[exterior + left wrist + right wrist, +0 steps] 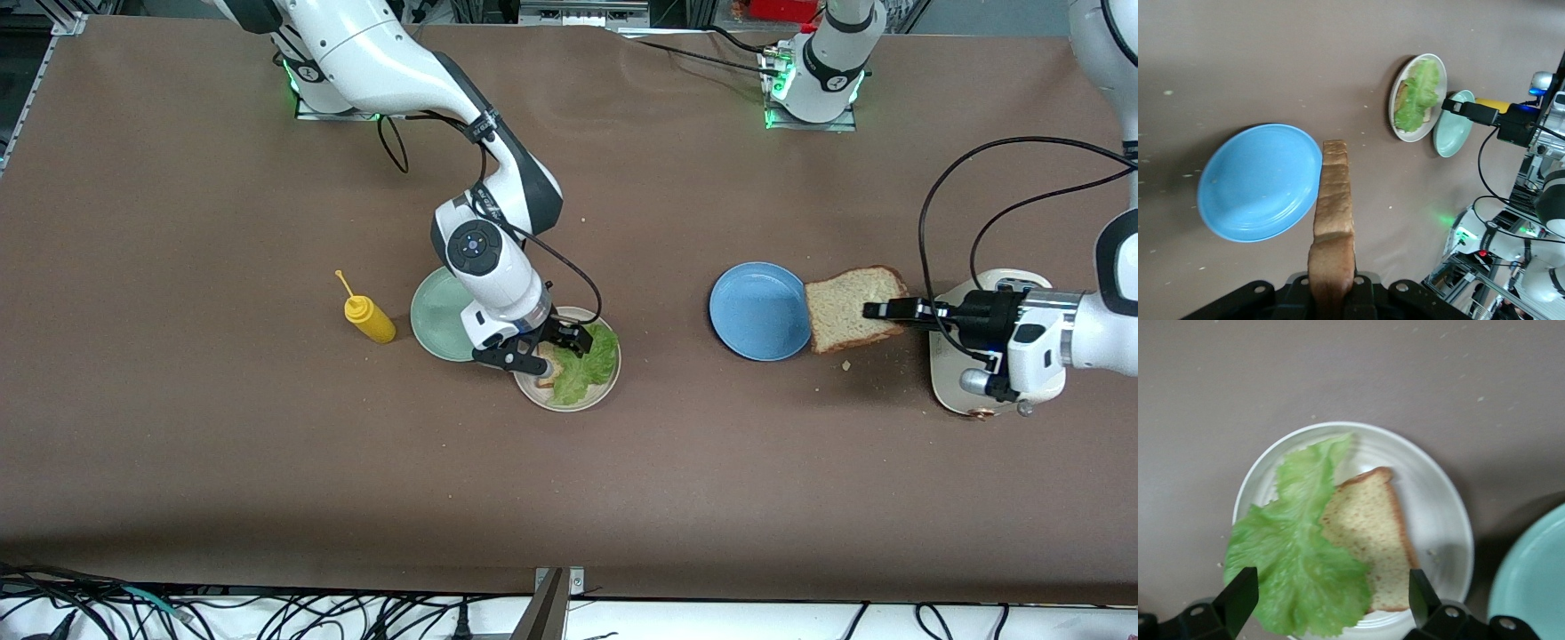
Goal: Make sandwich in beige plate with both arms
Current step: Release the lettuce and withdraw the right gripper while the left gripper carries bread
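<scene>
The beige plate (610,378) (1438,500) holds one bread slice (1371,533) with a green lettuce leaf (587,364) (1298,547) lying over part of it. My right gripper (551,348) (1330,587) hangs just above this plate, open, its fingers on either side of the lettuce and bread with nothing held. My left gripper (876,310) (1331,283) is shut on a second bread slice (849,307) (1333,200). It holds the slice by its crust in the air, over the table at the edge of the blue plate (756,311) (1258,180).
A mint-green plate (440,311) touches the beige plate on the side toward the right arm's end. A yellow squeeze bottle (369,320) stands beside it. A cream toaster (956,391) lies under the left wrist. Crumbs dot the brown table.
</scene>
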Robot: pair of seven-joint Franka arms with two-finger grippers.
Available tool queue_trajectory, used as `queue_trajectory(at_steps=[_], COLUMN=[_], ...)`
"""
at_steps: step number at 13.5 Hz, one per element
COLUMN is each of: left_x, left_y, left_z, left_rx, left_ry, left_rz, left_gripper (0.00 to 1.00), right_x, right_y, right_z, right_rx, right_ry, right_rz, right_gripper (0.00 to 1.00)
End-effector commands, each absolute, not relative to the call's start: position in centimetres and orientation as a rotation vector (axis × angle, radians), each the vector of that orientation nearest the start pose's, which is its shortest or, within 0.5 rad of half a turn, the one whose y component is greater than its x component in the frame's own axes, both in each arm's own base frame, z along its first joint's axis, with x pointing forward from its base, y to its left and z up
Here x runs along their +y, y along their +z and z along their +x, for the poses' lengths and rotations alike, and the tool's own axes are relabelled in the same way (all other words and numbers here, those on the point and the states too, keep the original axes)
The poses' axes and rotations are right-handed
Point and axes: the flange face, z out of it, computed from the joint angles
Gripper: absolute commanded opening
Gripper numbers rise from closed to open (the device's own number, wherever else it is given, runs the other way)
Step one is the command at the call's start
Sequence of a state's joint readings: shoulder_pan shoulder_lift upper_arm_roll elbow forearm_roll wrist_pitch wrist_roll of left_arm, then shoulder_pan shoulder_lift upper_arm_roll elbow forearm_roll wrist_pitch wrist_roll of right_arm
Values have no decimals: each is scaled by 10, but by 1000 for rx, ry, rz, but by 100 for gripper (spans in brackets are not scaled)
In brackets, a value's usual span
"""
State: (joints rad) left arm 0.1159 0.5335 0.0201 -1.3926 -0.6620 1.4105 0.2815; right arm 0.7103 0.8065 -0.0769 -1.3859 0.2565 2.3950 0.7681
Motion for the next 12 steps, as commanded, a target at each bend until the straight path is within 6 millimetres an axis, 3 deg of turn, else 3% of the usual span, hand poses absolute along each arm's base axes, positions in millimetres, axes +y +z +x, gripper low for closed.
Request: queue_trajectory(at_steps=[1,5,9,11,12], left_x=[-29,-111,-169,-197,-216], left_y=[383,357,349,343,341], left_z=[662,664,666,668,666], left_rx=[-101,-167,-176,-160,-160], left_ry=[-472,-528,-494,-450,-435], left_rz=[2275,2183,2116,2098,2086], left_gripper=[0,0,0,0,0], right_x=[429,360,271,246,227], right_y=[300,374,450,476,486], right_z=[609,627,635,630,634], right_rx=[377,305,279,126,145], right_ry=[-82,-31,43,76,70], right_rz=[-2930,-3023,-3084,-3090,-3077], right_gripper=[100,100,100,100,100])
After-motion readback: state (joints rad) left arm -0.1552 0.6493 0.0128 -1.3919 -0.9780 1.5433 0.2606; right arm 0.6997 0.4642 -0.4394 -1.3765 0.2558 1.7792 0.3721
